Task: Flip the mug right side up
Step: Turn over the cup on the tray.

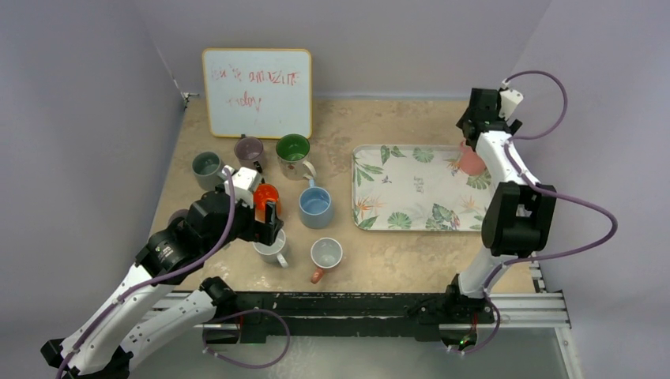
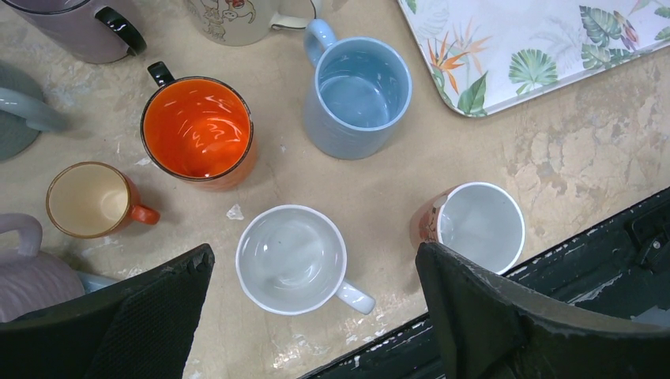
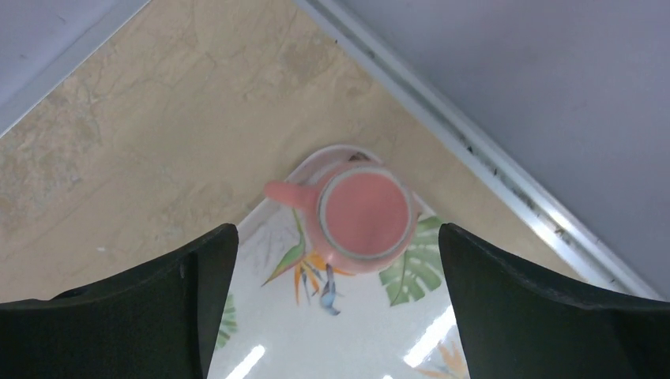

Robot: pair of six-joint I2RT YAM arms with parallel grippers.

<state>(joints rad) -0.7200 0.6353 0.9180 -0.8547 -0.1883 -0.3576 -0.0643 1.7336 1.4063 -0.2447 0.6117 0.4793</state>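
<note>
I see the inverted mug (image 3: 365, 212) standing on the far right corner of the tray (image 1: 419, 197), which lies on the right of the surface (image 1: 395, 257). The other mugs (image 1: 315, 207) cluster to its left, with the whiteboard (image 1: 257, 91) behind them.

pink mug (image 1: 471, 162): on tray's (image 1: 411, 189) far corner | blue mug (image 1: 315, 207): beside tray

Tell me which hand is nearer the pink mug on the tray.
Right. The right hand hangs above the pink mug at a corner of the tray; the left hand is across the table, above a white mug.
</note>
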